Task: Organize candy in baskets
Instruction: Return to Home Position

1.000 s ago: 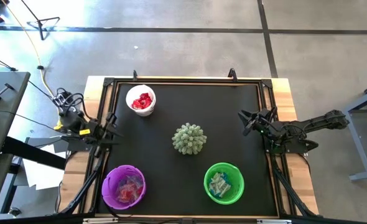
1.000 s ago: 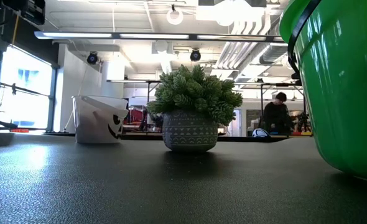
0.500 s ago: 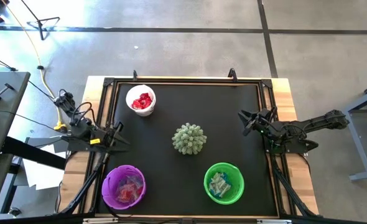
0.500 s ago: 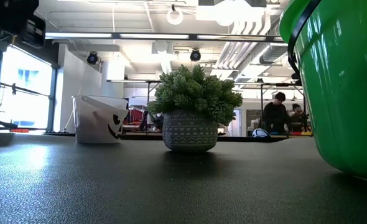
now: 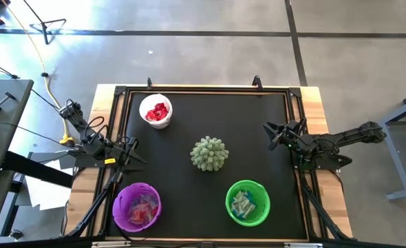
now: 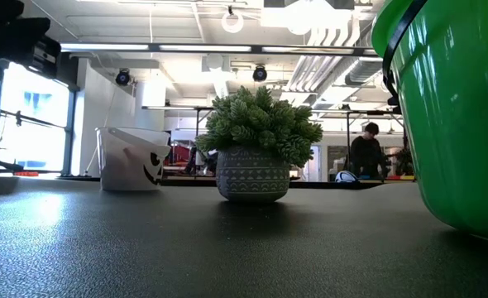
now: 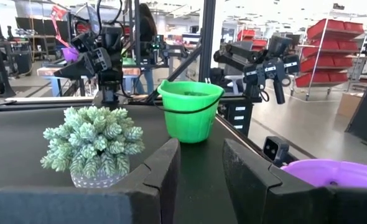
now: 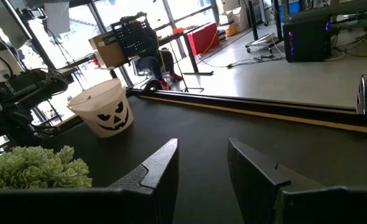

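Three baskets stand on the black table. The white basket at the far left holds red candy. The purple basket at the near left holds pinkish and red candy. The green basket at the near right holds blue-and-silver candy. My left gripper hovers open at the table's left edge, between the white and purple baskets, with nothing between its fingers. My right gripper is open at the right edge, also empty.
A spiky pale-green plant in a patterned pot stands at the table's middle, between the two grippers. A raised frame runs around the table. In the low view a person sits far off in the room behind.
My left gripper has sunk lower and shifted a little toward the table's near edge, staying open and level. The right arm and the baskets have kept still.
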